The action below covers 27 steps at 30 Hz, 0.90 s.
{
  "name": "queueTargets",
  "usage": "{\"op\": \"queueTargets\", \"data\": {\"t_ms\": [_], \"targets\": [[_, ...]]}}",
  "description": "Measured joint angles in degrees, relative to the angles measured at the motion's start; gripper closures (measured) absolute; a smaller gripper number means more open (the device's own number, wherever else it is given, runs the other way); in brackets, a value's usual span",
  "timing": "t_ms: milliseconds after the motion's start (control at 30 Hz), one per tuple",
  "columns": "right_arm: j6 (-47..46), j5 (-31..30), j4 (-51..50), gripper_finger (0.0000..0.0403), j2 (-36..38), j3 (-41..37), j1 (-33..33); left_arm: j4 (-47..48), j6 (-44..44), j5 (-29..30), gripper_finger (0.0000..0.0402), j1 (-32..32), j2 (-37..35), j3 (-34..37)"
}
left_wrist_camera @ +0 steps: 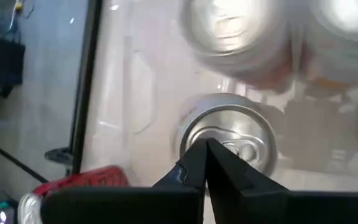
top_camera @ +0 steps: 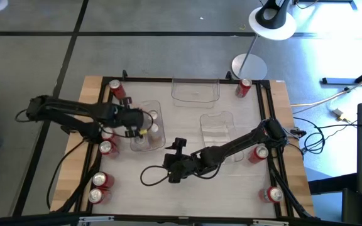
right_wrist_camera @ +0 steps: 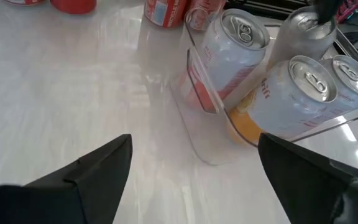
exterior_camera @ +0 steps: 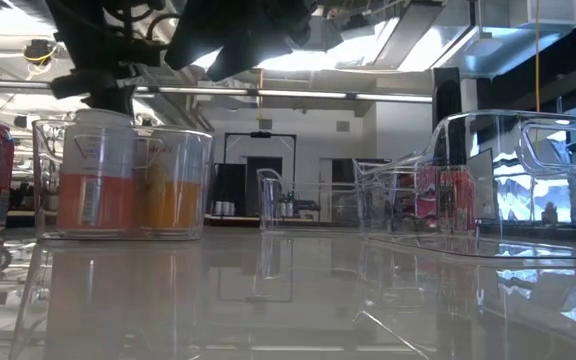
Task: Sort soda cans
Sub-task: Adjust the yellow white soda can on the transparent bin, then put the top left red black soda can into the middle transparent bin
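Several pale silver-topped cans (right_wrist_camera: 294,93) stand upright in a clear bin (top_camera: 144,129) left of centre. My left gripper (left_wrist_camera: 207,149) is shut and points down over the top of one of these cans (left_wrist_camera: 229,134); in the low view it (exterior_camera: 98,88) sits right above that can (exterior_camera: 98,175). My right gripper (right_wrist_camera: 191,146) is open and empty, well above the bare table near the middle (top_camera: 170,160), facing the bin. Red cans stand on the table at the left (top_camera: 107,147), near left (top_camera: 98,187), far left (top_camera: 117,90), far right (top_camera: 244,88) and right (top_camera: 259,152). My left gripper comes from above with its shut fingertips (left_wrist_camera: 197,158) at the silver top (left_wrist_camera: 253,140) of an upright pale can in the bin. I cannot tell whether they touch the top or hover just over it.
Two more clear bins stand on the table, one at the far edge (top_camera: 195,91) and one right of centre (top_camera: 217,125). Another red can (top_camera: 273,194) stands near the right corner. A black frame (top_camera: 168,80) borders the table. A lamp base (top_camera: 249,64) stands beyond the far edge.
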<state>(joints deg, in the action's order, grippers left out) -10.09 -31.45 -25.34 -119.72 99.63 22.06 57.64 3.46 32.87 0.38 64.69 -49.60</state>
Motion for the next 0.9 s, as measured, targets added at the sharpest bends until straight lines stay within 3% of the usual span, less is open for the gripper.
{"op": "queueTargets", "data": {"t_ms": [267, 433, 667, 900], "targets": [[0.00, 0.26, -0.05, 0.0056, 0.00, 0.00, 0.02, -2.46, -3.77, 0.48, 0.0398, 11.01, -1.69, 0.00], [-0.01, 1.63, -0.08, 0.0056, 0.00, -0.02, 0.02, -6.65, -5.07, 0.19, 0.0398, 13.67, -1.82, 0.02], [0.10, 1.54, -0.17, 0.0056, 0.00, -0.02, 0.02, -7.76, -4.59, 0.02, 0.0398, 12.75, -2.97, -3.49], [3.82, -2.10, -1.07, 0.0056, 0.73, -0.11, 0.02, -5.63, 3.66, -3.09, 0.0398, 5.82, -10.58, -10.92]]}}
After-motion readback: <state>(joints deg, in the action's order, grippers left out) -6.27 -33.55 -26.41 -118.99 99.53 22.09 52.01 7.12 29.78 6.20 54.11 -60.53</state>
